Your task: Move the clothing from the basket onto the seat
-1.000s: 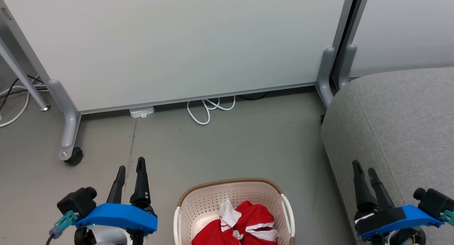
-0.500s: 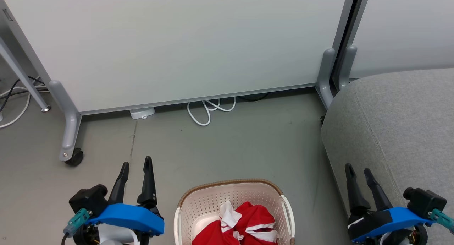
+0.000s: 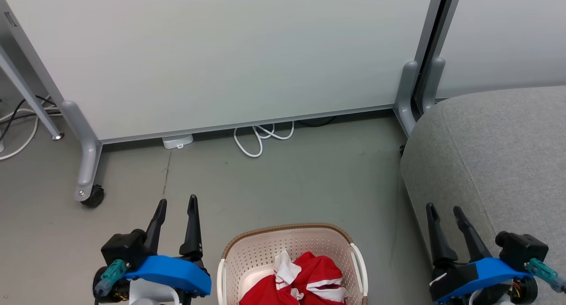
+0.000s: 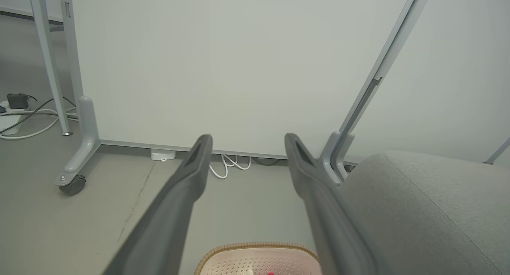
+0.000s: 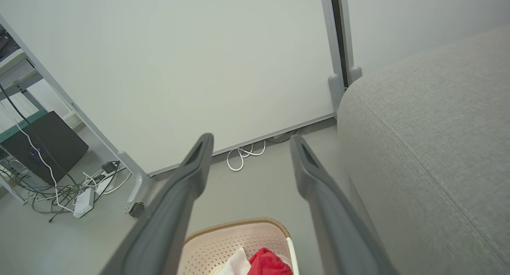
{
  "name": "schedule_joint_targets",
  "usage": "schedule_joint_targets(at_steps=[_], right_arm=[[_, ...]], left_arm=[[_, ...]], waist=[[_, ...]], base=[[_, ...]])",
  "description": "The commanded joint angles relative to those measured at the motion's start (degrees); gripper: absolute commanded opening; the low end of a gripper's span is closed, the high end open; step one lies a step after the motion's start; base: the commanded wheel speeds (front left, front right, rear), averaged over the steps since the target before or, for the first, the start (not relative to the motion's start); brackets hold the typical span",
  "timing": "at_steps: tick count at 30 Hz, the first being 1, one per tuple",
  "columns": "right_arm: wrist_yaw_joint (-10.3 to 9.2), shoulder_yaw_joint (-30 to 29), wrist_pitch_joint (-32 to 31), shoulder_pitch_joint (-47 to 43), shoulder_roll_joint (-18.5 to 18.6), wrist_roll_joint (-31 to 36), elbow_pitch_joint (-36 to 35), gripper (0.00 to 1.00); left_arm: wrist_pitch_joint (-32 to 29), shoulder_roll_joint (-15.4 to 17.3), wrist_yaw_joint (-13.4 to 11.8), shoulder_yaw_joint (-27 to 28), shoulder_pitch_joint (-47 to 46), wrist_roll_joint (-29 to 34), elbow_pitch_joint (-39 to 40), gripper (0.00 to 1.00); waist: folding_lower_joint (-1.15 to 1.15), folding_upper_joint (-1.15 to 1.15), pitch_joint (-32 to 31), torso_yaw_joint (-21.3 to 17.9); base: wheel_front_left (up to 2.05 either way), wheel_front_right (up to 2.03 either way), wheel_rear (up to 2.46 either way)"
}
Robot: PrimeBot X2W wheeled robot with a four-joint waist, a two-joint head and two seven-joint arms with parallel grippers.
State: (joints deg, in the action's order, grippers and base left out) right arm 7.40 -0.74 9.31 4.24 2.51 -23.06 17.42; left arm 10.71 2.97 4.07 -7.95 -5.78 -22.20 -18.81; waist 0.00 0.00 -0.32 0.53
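Observation:
The cream perforated basket point(image 3: 283, 243) with a brown rim stands on the floor at the bottom centre, and its far rim shows in both wrist views point(image 4: 255, 249) point(image 5: 235, 227). Red clothing point(image 3: 309, 278) with white trim lies bunched inside it, its top also seen from the right wrist point(image 5: 269, 263). The grey seat point(image 3: 499, 163) point(image 4: 418, 211) point(image 5: 430, 147) fills the right side. My left gripper point(image 3: 177, 203) hangs open left of the basket, holding nothing. My right gripper point(image 3: 444, 208) hangs open in front of the seat's edge, right of the basket.
A white partition panel on grey wheeled feet point(image 3: 88, 163) runs across the back. A white cable loop point(image 3: 258, 139) and a small white box point(image 3: 177, 141) lie at its base. More cables and a dark box point(image 5: 44, 151) sit at far left.
Both grippers have drifted inward toward the basket, the left one to the right and the right one to the left, and both stay at about the same height in the head view. Both stay open.

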Motion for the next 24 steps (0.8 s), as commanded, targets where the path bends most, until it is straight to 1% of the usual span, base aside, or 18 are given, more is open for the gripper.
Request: schedule_joint_targets(at_steps=[1,11,24], right_arm=[[0.11,-0.07,0.55,0.53,0.48,1.85,-0.23,1.00],[0.12,-0.13,1.43,0.30,0.50,6.61,-0.16,1.00],[0.14,-0.25,2.45,0.01,0.52,11.75,0.14,1.00]], left_arm=[[0.55,0.11,0.16,-0.15,-1.08,1.55,-0.15,1.00],[1.77,0.00,-0.21,-0.70,-1.35,5.38,-1.19,1.00],[3.14,-0.08,-0.39,-0.64,-1.20,7.92,-1.48,1.00]], waist=[[0.00,0.00,-0.03,0.01],[0.00,0.00,-0.14,0.14],[0.00,0.00,-0.20,0.19]], base=[[0.00,0.00,0.00],[0.00,0.00,0.00],[0.00,0.00,0.00]])
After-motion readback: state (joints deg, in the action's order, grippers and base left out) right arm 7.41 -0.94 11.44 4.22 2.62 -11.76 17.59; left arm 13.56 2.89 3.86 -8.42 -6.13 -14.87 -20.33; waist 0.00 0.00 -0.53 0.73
